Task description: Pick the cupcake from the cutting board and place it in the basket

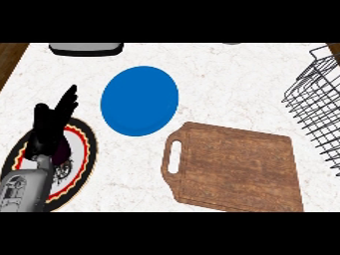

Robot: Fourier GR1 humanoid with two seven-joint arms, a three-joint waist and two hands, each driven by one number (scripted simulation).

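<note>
no cupcake shows on the cutting board [235, 167]; left hand [55, 119] at nine o'clock rests open, empty; next move unclear.

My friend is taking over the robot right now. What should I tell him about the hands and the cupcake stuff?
Left hand: open, fingers straight, over the patterned plate at the left, holding nothing.
Right hand: not in view.
Cutting board: on the counter, nothing on it.
Cupcake: not visible anywhere in this view; whether it is in the basket cannot be told.
Wire basket: at the right edge, partly cut off.
Blue plate: bare, behind the board.
Left to do: find the cupcake, confirm it sits in the basket.
</note>
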